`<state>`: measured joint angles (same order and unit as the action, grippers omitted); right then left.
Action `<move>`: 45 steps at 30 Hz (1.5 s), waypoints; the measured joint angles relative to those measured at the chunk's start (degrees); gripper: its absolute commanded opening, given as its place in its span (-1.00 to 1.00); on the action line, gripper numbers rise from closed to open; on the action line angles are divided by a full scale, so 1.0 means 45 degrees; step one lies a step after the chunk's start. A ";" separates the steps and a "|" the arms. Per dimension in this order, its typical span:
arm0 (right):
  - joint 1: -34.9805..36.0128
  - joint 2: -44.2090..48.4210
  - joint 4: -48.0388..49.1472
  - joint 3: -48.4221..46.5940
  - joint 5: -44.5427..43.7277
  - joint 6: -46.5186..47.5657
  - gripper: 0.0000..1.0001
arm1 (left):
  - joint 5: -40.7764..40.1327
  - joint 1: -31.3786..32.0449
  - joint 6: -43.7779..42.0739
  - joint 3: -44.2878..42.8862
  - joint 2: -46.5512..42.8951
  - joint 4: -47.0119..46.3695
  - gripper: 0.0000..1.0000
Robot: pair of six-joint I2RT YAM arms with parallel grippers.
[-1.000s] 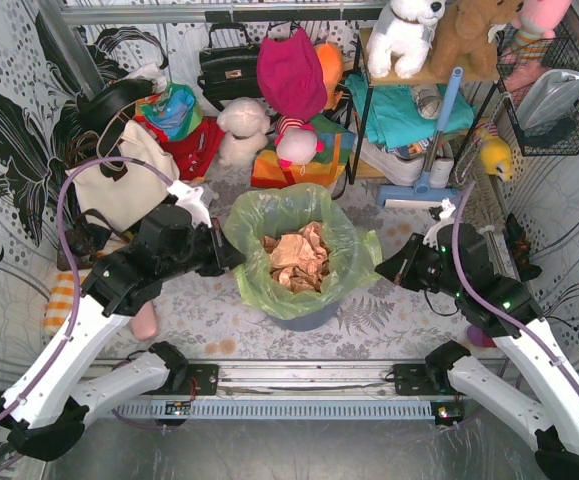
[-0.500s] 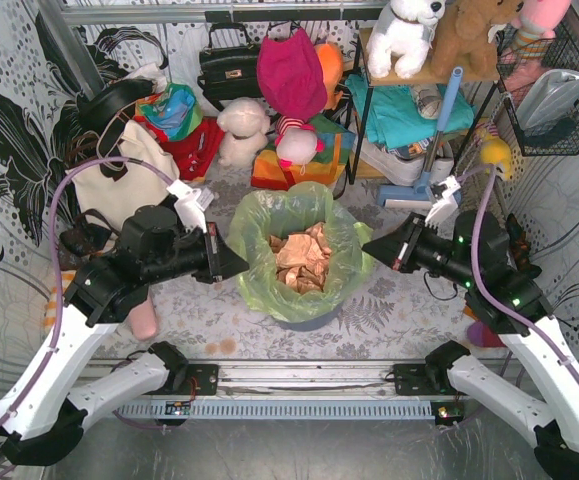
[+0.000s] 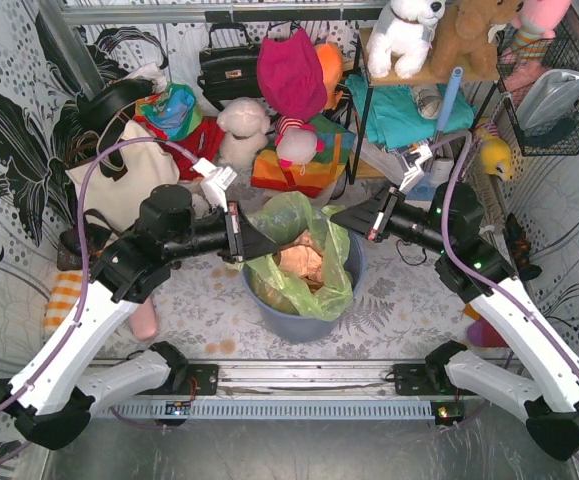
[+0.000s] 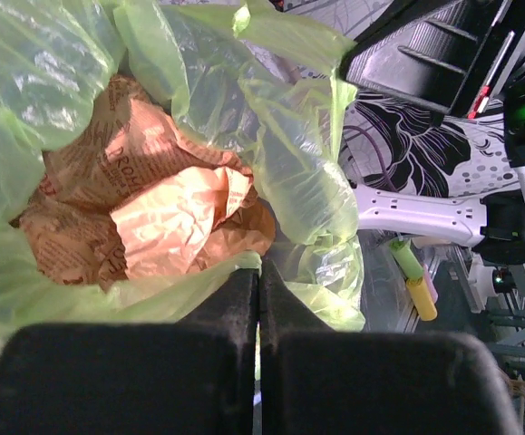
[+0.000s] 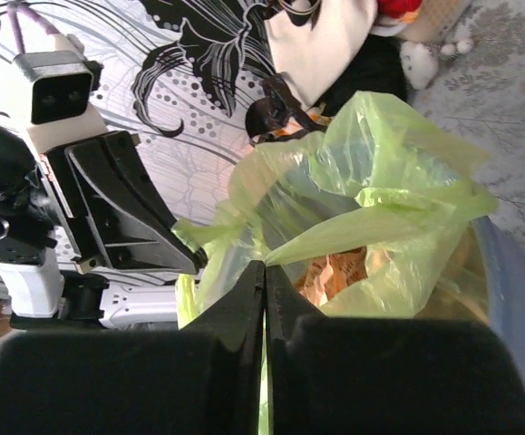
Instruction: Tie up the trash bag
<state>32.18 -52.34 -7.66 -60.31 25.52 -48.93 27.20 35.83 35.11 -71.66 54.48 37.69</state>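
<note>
The trash bag [image 3: 319,290] is thin light-green plastic sitting in the bin, with crumpled tan paper [image 3: 304,262] showing inside. Its rim is pulled up off the bin and drawn toward the middle. My left gripper [image 3: 271,243] is shut on the bag's left edge. My right gripper [image 3: 337,216] is shut on the right edge. In the left wrist view the shut left gripper [image 4: 259,263] pinches green film just below the paper [image 4: 153,208]. In the right wrist view a taut fold of the bag [image 5: 380,199] runs from the shut right gripper [image 5: 265,265].
The round blue-grey bin [image 3: 279,318] stands on the patterned floor between the arms. Behind it lie a cream tote [image 3: 119,185], a black handbag [image 3: 229,65], plush toys [image 3: 244,130] and a metal shelf rack [image 3: 364,120]. A wire basket [image 3: 559,100] hangs at the right.
Both grippers have moved inward and upward over the bin, drawing the bag's rim off the bin's edge and closing its mouth toward the middle.
</note>
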 measured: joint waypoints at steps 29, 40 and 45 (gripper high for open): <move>0.0000 -0.5241 0.4799 -0.0398 -0.1583 -0.0840 -1.00 | -0.8665 -0.0083 -0.0933 -0.0597 0.0787 0.0840 -1.00; 0.0000 -0.5678 0.8160 -0.1083 -0.0238 -0.1229 -1.00 | -0.5921 -0.0131 -0.2166 -0.0408 -0.0058 -0.3468 -1.00; 0.0000 -0.4813 0.9947 -0.0228 0.1073 -0.2011 -1.00 | -0.2676 -0.0131 -0.1831 0.0816 -0.1452 -0.5731 -1.00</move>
<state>32.18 -74.00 37.10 -61.34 30.35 -57.98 15.16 35.24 26.87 -67.99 47.94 11.90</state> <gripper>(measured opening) 0.002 0.009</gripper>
